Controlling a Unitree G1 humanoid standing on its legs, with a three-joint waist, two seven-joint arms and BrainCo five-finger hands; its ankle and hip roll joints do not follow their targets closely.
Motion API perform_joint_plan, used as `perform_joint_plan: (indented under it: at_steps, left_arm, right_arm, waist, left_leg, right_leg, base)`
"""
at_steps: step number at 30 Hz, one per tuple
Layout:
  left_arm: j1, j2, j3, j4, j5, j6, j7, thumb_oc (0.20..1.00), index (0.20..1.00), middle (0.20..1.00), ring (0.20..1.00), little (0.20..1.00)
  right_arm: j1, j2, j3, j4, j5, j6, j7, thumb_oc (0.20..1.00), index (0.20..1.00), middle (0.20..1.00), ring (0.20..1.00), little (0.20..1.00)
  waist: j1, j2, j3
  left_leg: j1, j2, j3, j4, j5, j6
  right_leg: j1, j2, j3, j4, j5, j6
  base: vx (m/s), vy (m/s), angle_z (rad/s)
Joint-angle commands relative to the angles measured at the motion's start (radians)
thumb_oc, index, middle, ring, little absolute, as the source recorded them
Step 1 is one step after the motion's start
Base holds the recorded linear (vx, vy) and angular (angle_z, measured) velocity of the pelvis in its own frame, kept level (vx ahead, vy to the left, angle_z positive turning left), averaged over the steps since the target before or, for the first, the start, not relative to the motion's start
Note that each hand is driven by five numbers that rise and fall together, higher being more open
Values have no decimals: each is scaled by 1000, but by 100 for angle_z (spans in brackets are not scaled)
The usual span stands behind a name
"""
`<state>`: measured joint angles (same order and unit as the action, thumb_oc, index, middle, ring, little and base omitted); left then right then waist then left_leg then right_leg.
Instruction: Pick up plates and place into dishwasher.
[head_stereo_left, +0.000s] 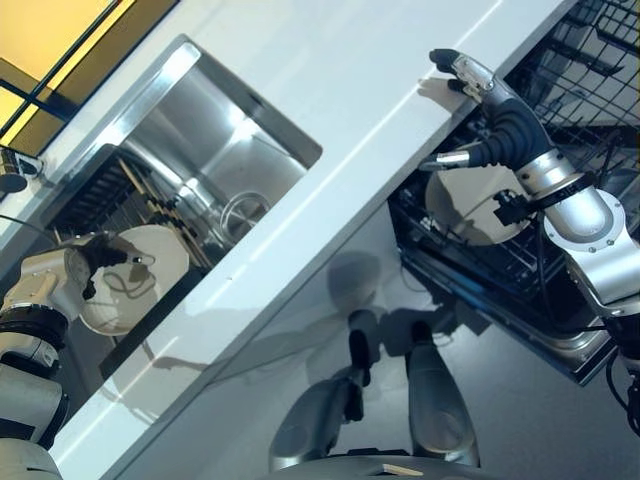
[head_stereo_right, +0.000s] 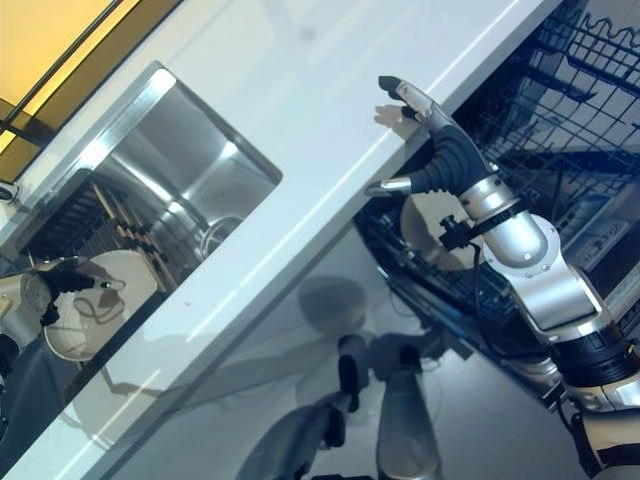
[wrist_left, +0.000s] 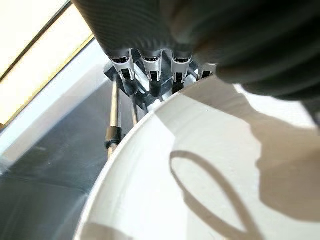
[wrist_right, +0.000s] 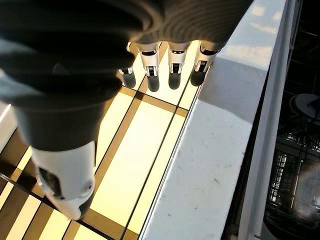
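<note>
Closest to our left wrist camera is the white plate (wrist_left: 215, 165), its curved rim running under the fingers (wrist_left: 151, 67) of our left robot hand (head_stereo_left: 88, 262). In the eye views that robot hand sits at the lower left of the frame, its dark cover laid over the plate's upper-left edge. The fingers pass behind the rim there, so we cannot tell whether they are curled on it. The plate stands on edge, tilted, in a dark rack (head_stereo_left: 105, 185) of pegs just left of the steel sink (head_stereo_left: 215, 150), its hollow face turned toward us and toward the lower right.

Our right robot hand (head_stereo_left: 470, 90) is at the upper right of the frame, over the near edge of the white table (head_stereo_left: 330, 110). Its fingers are stretched out straight, with the dark fingertips at the table's rim, and the thumb (head_stereo_left: 448, 159) juts apart toward the left; it holds nothing.

Below that arm, on the right side of the frame, the dishwasher (head_stereo_left: 560, 345) stands open with its dark wire basket (head_stereo_left: 590, 70) drawn out. A second pale plate (head_stereo_left: 463, 208) stands in the basket, partly hidden by our right wrist.
</note>
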<state>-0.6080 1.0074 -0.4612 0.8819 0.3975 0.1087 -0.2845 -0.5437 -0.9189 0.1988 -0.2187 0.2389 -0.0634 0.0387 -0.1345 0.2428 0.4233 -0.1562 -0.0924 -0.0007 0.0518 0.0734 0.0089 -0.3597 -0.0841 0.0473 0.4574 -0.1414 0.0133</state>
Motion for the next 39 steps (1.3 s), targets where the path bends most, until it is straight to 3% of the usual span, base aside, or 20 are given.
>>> perform_joint_plan:
  at_steps: [1,3,4,5,6,15,39]
  left_arm:
    - [75,-27,53,52,-198,-40,-74,1000,1000,1000,1000,1000]
    - [86,-58,108,35,-297,-53,-129,1000,1000,1000,1000,1000]
    - [92,-73,130,25,-325,-61,-147,831,831,831,831,831]
    - [98,-83,147,17,-332,-68,-160,360,360,360,360,360]
    - [103,-87,156,10,-349,-84,-187,200,200,200,200,200]
    - [137,-86,188,-45,-508,-103,-251,200,200,200,200,200]
    - [183,-18,234,-94,-502,-100,-262,200,200,200,200,200]
  right_arm:
    - [89,-21,-49,-30,9,35,28,1000,1000,1000,1000,1000]
    - [110,-17,-72,-41,5,42,33,1000,1000,1000,1000,1000]
    - [124,-14,-87,-46,3,44,40,1000,1000,1000,1000,1000]
    - [137,-14,-100,-50,4,45,45,1000,1000,1000,1000,1000]
    - [149,-17,-114,-54,8,45,50,1000,1000,1000,1000,1000]
    - [200,-27,-154,-54,29,4,80,1000,1000,1000,1000,1000]
    - [265,11,-165,-41,46,-50,58,1000,1000,1000,1000,1000]
  waist:
    - [-3,-15,-61]
    - [-2,-14,-64]
    - [-2,-14,-66]
    - [-1,-14,-67]
    - [-2,-12,-69]
    - [-7,-6,-78]
    - [18,-14,-133]
  left_leg:
    - [-2,-11,23,73,-81,-11]
    - [4,-11,21,71,-81,-9]
    - [6,-12,20,71,-80,-8]
    - [9,-12,20,70,-80,-8]
    - [13,-12,18,68,-80,-7]
    - [20,-8,20,63,-81,-8]
    - [68,-6,-22,43,-91,-13]
  right_leg:
    - [74,-54,13,-186,64,71]
    - [78,-55,10,-181,61,72]
    - [79,-56,10,-180,60,73]
    - [81,-57,8,-178,60,74]
    - [82,-57,8,-177,59,76]
    - [79,-50,12,-175,59,77]
    - [154,-42,-28,-204,33,77]
  base:
    - [0,0,0]
    - [0,0,0]
    - [33,-20,7]
    - [32,-25,7]
    - [19,-20,5]
    - [0,0,0]
    - [4,-56,2]
